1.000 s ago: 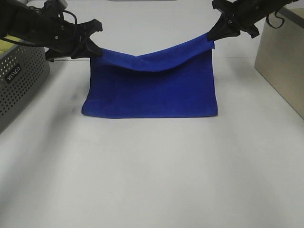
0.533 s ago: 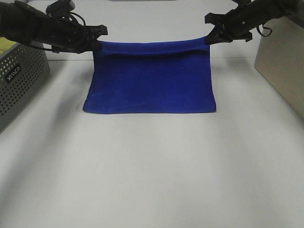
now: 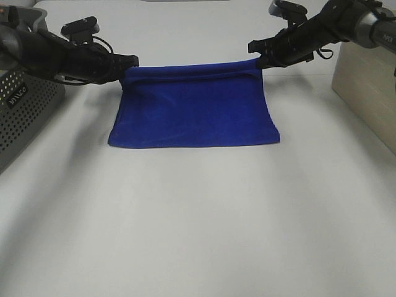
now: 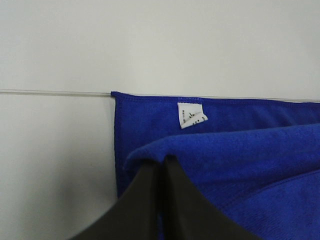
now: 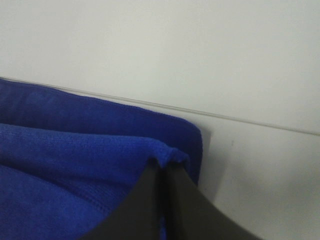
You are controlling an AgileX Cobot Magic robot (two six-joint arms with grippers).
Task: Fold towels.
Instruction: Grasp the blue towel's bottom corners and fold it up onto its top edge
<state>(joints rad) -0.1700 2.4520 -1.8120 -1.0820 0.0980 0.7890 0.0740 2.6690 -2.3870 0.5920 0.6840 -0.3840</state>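
A deep blue towel (image 3: 195,111) lies folded over on the white table, its fold towards the front. My left gripper (image 3: 128,62) is shut on the upper layer's far left corner, just above the lower layer. My right gripper (image 3: 258,54) is shut on the far right corner. The left wrist view shows the closed fingers (image 4: 150,200) pinching the blue towel (image 4: 240,160), with a small white tag (image 4: 191,115) on the layer beneath. In the right wrist view the closed fingertips (image 5: 165,185) grip the towel (image 5: 75,150) at its corner.
A grey perforated basket (image 3: 25,111) stands at the left edge. A beige box (image 3: 368,86) stands at the right edge. A seam in the table (image 4: 55,92) runs along the towel's far edge.
Both grippers have carried the upper layer's corners away from the front and down. The sagging top edge is now pulled straight and low over the lower layer.
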